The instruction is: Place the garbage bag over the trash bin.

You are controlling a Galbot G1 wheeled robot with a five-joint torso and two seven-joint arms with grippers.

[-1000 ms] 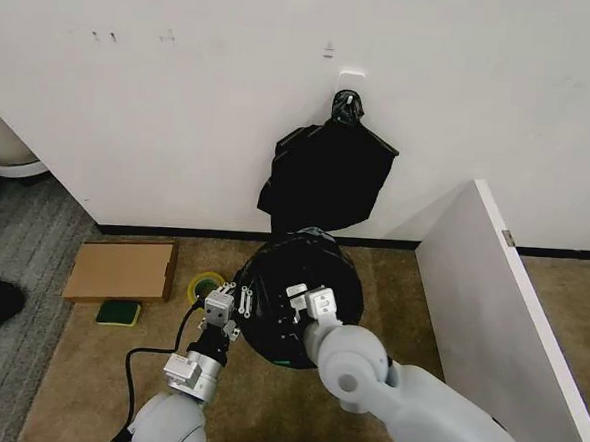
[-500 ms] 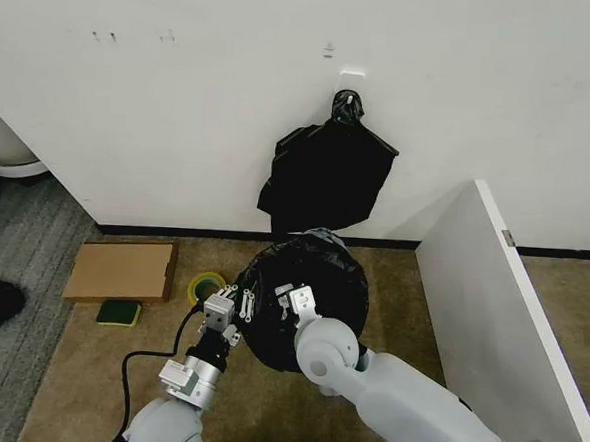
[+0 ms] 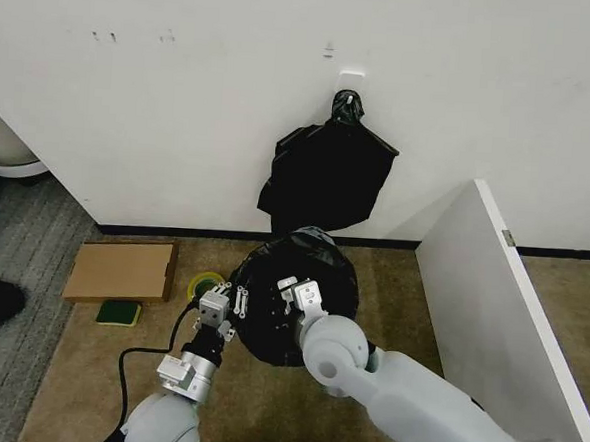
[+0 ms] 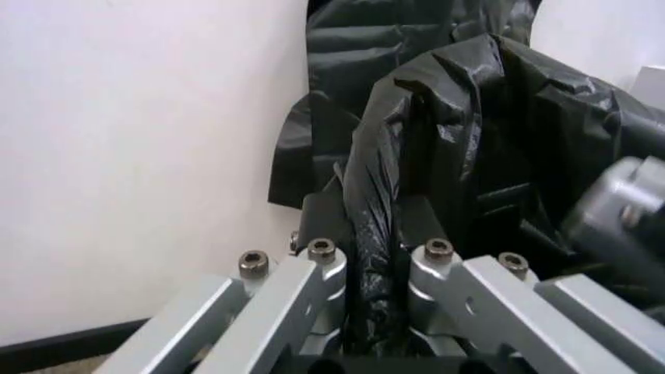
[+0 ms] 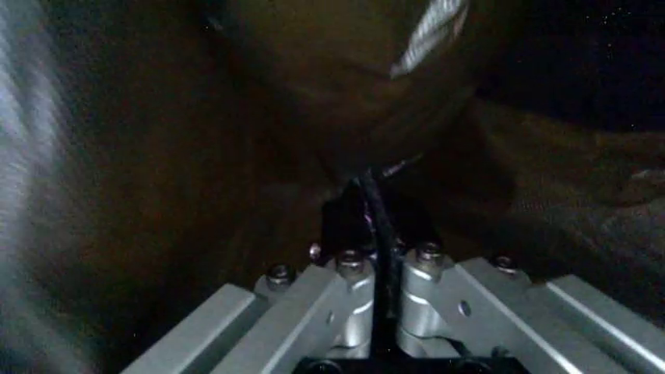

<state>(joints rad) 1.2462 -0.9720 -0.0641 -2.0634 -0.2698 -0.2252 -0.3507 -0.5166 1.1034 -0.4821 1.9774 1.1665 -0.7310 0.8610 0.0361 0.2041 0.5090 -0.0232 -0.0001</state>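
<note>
The glossy black garbage bag (image 3: 317, 267) hangs open as a round hollow below the wall. The trash bin is hidden under it. My left gripper (image 3: 232, 300) is at the bag's left edge, shut on a fold of the bag (image 4: 488, 117); in the left wrist view that fold runs down between the left gripper (image 4: 374, 234) fingers. My right gripper (image 3: 296, 292) is down inside the open bag. In the right wrist view the right gripper (image 5: 374, 226) is shut on a thin pleat of the dark bag (image 5: 260, 101).
A knotted black plastic bundle (image 3: 328, 173) hangs from a wall hook right behind the garbage bag. A yellow tape roll (image 3: 206, 285), a flat cardboard box (image 3: 122, 269) and a green sponge (image 3: 118, 312) lie to the left. A white panel (image 3: 490, 303) leans at the right.
My right gripper has shifted a little left and toward the wall, dragging the bag with it. The left gripper has barely moved.
</note>
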